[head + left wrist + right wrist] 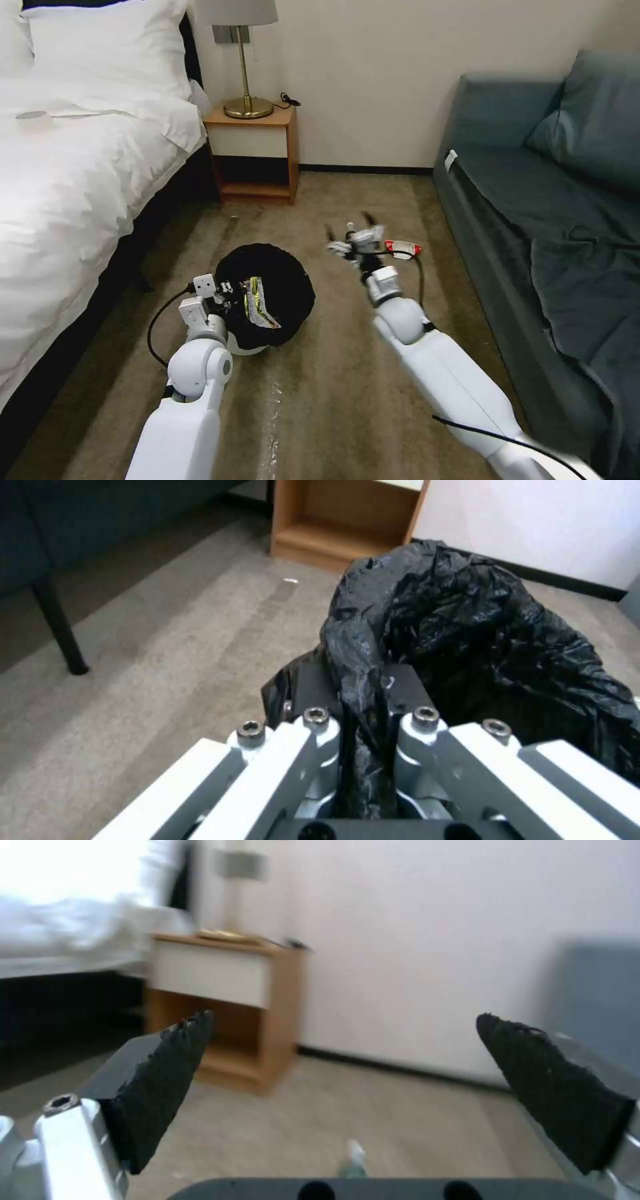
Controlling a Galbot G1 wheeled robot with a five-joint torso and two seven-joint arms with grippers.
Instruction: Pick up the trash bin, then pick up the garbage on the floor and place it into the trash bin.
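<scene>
The trash bin [293,293], white with a black bag liner, hangs tilted just left of centre over the carpet. My left gripper [223,293] is shut on its left rim, and the left wrist view shows the fingers pinching a fold of the liner [363,690]. A shiny yellow-and-silver wrapper [260,303] lies inside the bin. A red-and-white wrapper [403,249], a piece of the garbage, lies on the floor near the sofa. My right gripper [348,227] hovers open just left of that wrapper. In the right wrist view its jaws [343,1040] stand wide apart with nothing between them.
A white bed [73,187] runs along the left. A wooden nightstand [253,157] with a brass lamp [247,100] stands against the far wall. A grey-blue sofa [553,220] fills the right side. Open carpet [333,400] lies between my arms.
</scene>
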